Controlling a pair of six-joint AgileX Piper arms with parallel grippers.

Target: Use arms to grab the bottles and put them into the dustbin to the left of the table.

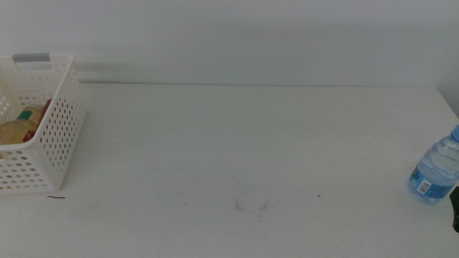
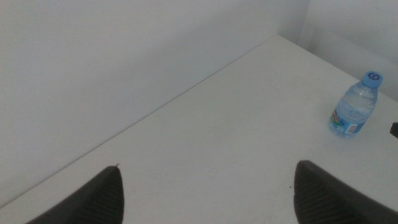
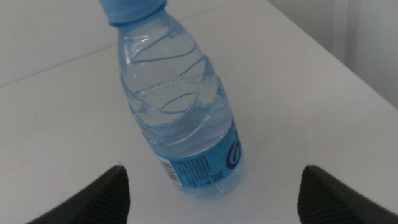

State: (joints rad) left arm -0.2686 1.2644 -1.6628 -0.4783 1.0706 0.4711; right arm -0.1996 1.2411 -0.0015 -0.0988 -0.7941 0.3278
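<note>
A clear water bottle (image 1: 435, 170) with a blue cap stands upright at the far right of the white table (image 1: 237, 143). My right gripper (image 3: 212, 177) is open, with the water bottle (image 3: 180, 112) just ahead of its two jaws and not touched. Only a dark tip of this gripper (image 1: 455, 208) shows in the middle view, beside the bottle. My left gripper (image 2: 208, 171) is open and empty above the table, out of the middle view; the water bottle (image 2: 353, 106) is far from it. The white dustbin (image 1: 54, 136) at the left holds the yellow-drink bottle (image 1: 14, 131) and something red (image 1: 45, 107).
A white wall runs along the table's far edge. Faint dark scuff marks (image 1: 251, 206) lie near the table's front middle. The table's right edge passes close behind the water bottle.
</note>
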